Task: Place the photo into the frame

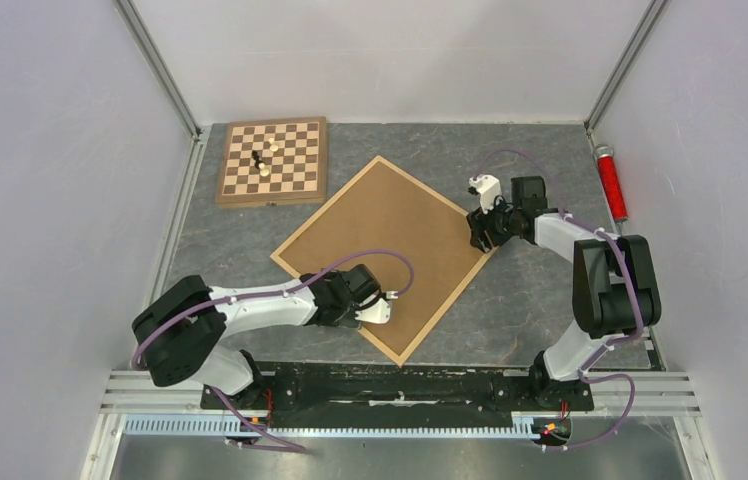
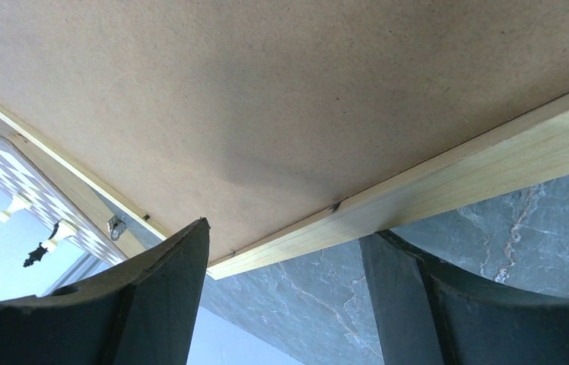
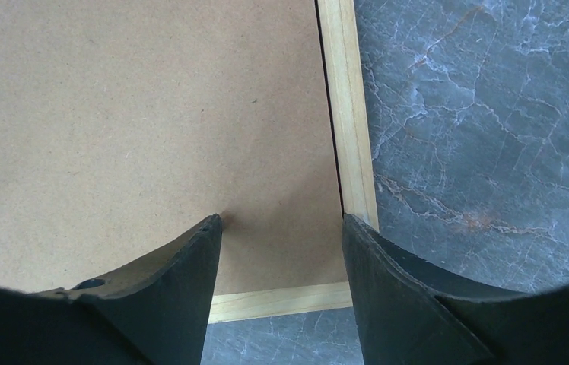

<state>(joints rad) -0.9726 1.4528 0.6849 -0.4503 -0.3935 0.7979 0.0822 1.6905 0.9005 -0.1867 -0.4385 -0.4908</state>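
The frame (image 1: 326, 206) of light wood lies flat and turned like a diamond, with a brown backing board (image 1: 385, 250) filling it. The photo is hidden or out of view. My left gripper (image 1: 375, 305) is low at the frame's near-left edge, open. In the left wrist view its fingers (image 2: 179, 266) straddle a corner of the wood rail (image 2: 456, 163), one over the board (image 2: 266, 99), the other over the table. My right gripper (image 1: 477, 230) stands open at the frame's right corner. In the right wrist view one tip rests over the board (image 3: 137, 114) and the other at the rail (image 3: 346, 114).
A checkered chessboard (image 1: 272, 160) with a few chess pieces (image 1: 260, 160) sits at the back left. A red cylinder (image 1: 610, 182) lies along the right wall. Grey marbled table (image 1: 540, 290) surrounds the frame. A small metal clip (image 2: 116, 226) shows on the chessboard's near edge.
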